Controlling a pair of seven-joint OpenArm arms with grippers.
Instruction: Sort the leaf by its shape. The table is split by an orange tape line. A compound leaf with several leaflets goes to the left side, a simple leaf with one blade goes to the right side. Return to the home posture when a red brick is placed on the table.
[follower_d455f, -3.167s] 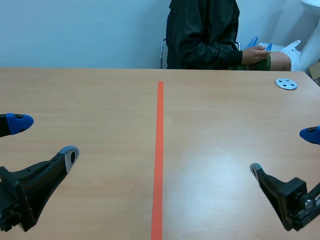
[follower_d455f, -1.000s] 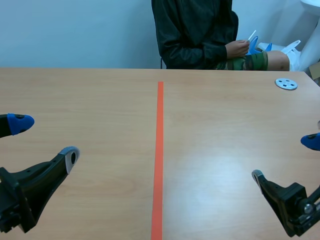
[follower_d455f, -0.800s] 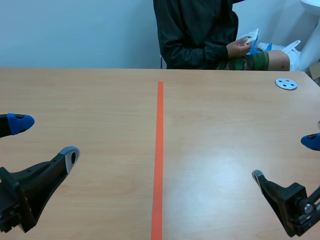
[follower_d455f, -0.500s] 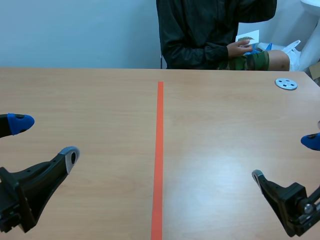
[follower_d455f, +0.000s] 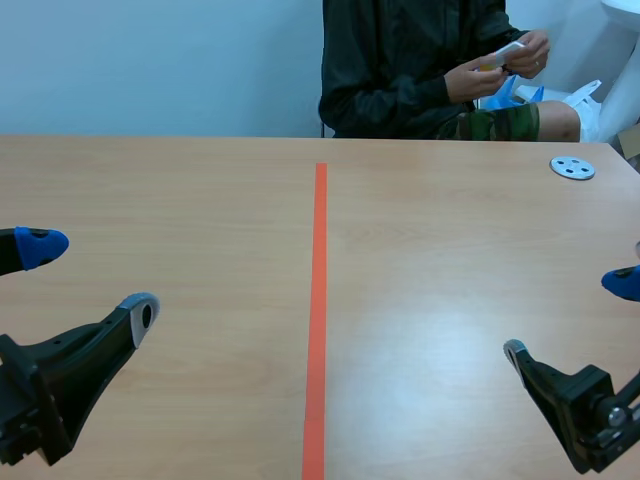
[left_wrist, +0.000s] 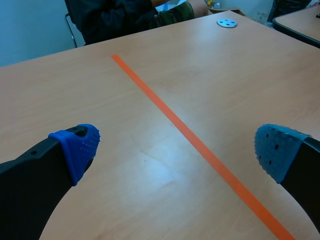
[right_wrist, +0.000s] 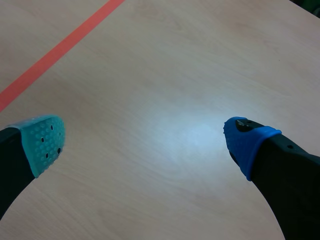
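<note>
Hovering low over the table (follower_d455f: 200, 200), left gripper (follower_d455f: 90, 278) sits on the left side of the tape line (follower_d455f: 318, 300). Its claw is spread wide, blue pads well apart, with only bare wood between them in the left wrist view. Right gripper (follower_d455f: 567, 316) hangs low at the right side, also spread wide, nothing held. The right wrist view shows one teal pad and one blue pad with wood between them, and the tape line off beyond the teal one.

Leaf: the only candidate is a small white card (follower_d455f: 505, 52) held by the person (follower_d455f: 400, 70) seated past the far edge, off the table and up at chest height. Cannot tell from here whether it carries a leaf, or of what shape.

Grey disc (follower_d455f: 572, 168) lies at the far right of the table, well apart from both grippers.
</note>
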